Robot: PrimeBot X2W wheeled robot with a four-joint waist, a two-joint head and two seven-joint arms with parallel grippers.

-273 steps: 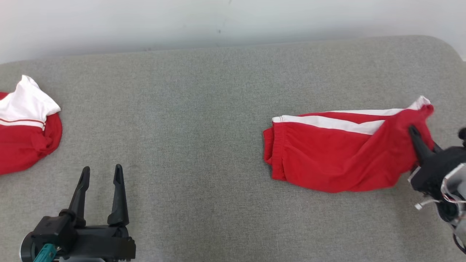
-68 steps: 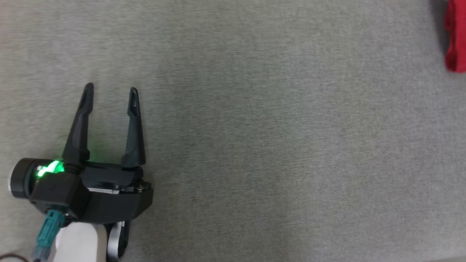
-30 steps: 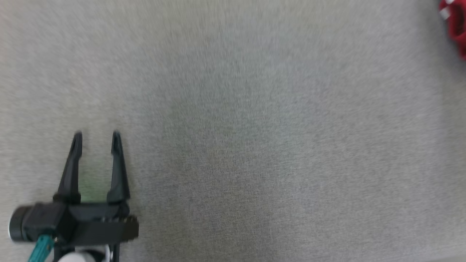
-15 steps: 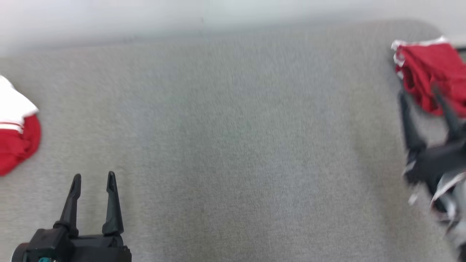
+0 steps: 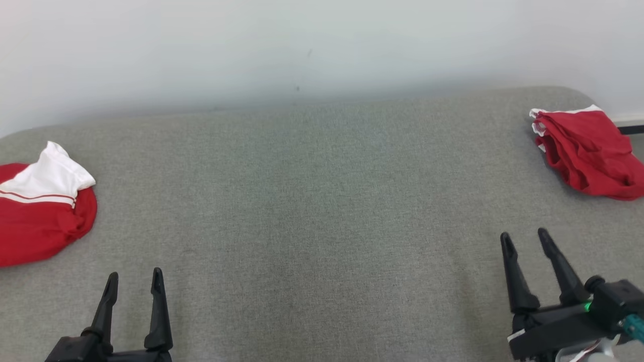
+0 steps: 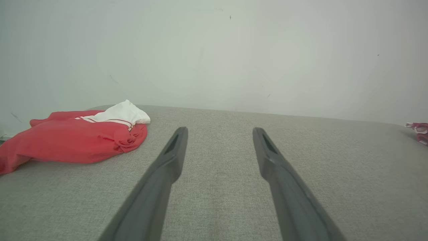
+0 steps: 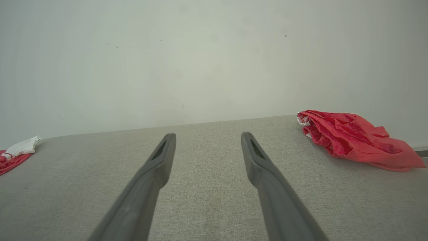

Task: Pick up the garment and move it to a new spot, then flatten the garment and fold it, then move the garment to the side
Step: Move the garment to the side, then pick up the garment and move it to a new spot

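Head view: you see two garments and two grippers. The red garment [image 5: 588,151] lies bunched at the far right of the grey surface [image 5: 322,201]; a red and white garment [image 5: 40,216] lies at the left. Your left gripper [image 5: 135,274] and right gripper [image 5: 523,234] hover near, fingers spread wide, holding nothing. Left wrist view: the left garment close, the red one a sliver. Right wrist view: the reverse

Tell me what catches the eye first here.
Two red splashes on the grey surface: a bunched red garment at the far right corner, and a red-and-white garment at the left edge. Near the front, the left gripper and right gripper stand open, holding nothing.
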